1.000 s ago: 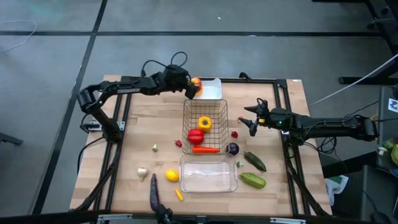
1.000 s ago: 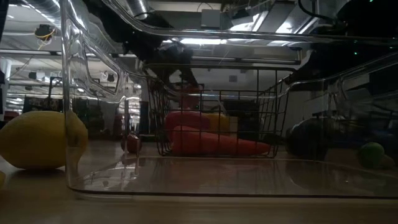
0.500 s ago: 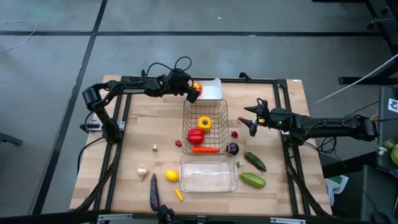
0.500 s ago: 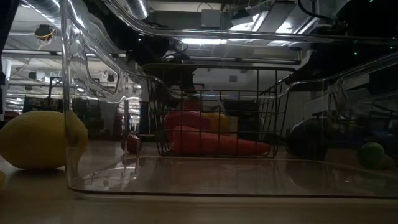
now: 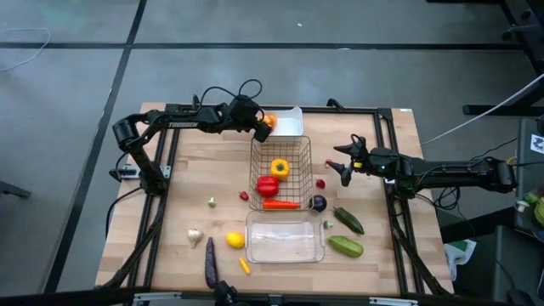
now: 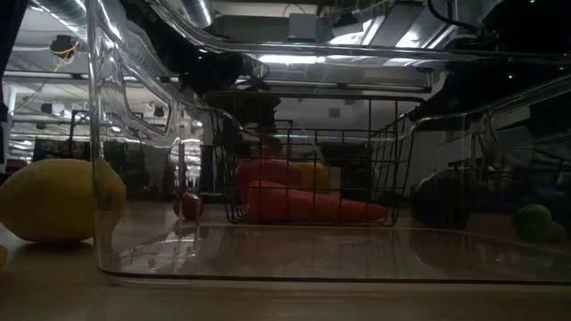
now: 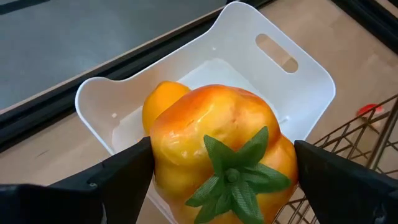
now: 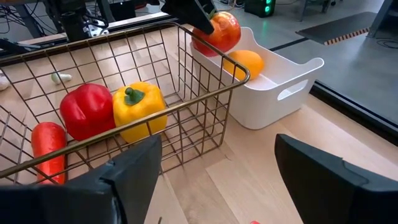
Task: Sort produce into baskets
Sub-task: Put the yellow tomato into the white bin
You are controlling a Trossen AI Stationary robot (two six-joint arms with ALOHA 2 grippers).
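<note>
My left gripper (image 5: 261,124) is shut on an orange pepper (image 7: 217,146), just above the left end of the small white tray (image 5: 289,121). An orange (image 7: 163,102) lies in that tray. The wire basket (image 5: 280,172) holds a yellow pepper (image 5: 280,167), a red pepper (image 5: 268,185) and a carrot (image 5: 280,204). The clear tray (image 5: 285,240) stands in front of the basket. My right gripper (image 5: 344,166) is open and empty, right of the basket. My left gripper pinches the orange pepper's two opposite sides (image 7: 158,155) between its two fingers (image 7: 118,177), with the green stem end (image 7: 233,174) facing back toward the wrist. The fingers come from the table's left, slanting down. The pepper is lifted clear over the tray's rim (image 7: 99,115).
Loose on the table: a round eggplant (image 5: 317,203), two cucumbers (image 5: 348,219) (image 5: 345,246), a lemon (image 5: 235,240), a long eggplant (image 5: 210,261), garlic (image 5: 195,234), small radishes (image 5: 321,183) (image 5: 244,195). A black frame (image 5: 382,110) runs along the table's edges.
My left gripper has gone down a little with the orange pepper, toward the white tray, and stays shut on it.
</note>
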